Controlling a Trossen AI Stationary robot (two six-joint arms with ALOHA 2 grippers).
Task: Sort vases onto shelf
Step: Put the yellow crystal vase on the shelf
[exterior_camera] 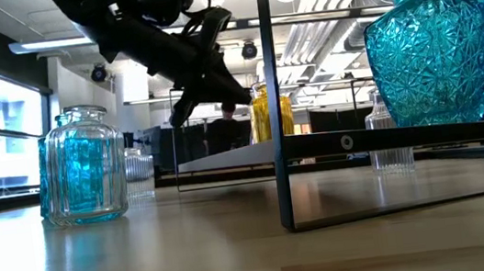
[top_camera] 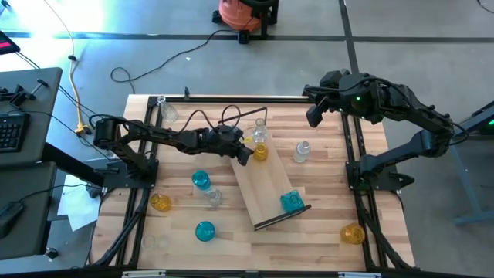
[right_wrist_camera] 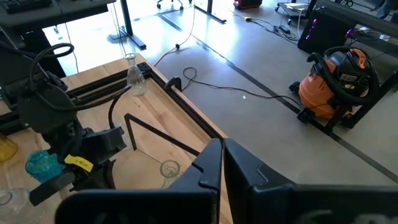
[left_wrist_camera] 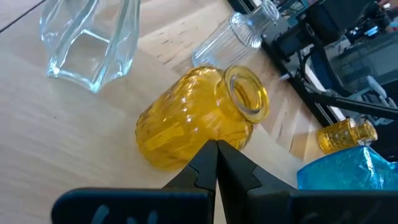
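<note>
Vases are scattered around the shelf (top_camera: 266,189), which lies askew on the table (top_camera: 324,239) in the high view; a blue vase (top_camera: 291,201) stands at its near end and an amber vase (top_camera: 260,152) at its far end, where the left gripper (top_camera: 245,154) reaches in low with fingers clenched and nothing grasped, apparently to nudge it. In the left wrist view that amber vase (left_wrist_camera: 193,118) stands just beyond the shut fingertips. The right wrist view shows the right gripper (right_wrist_camera: 222,163) likewise shut and empty, poised high beyond the shelf's far end, waiting.
</note>
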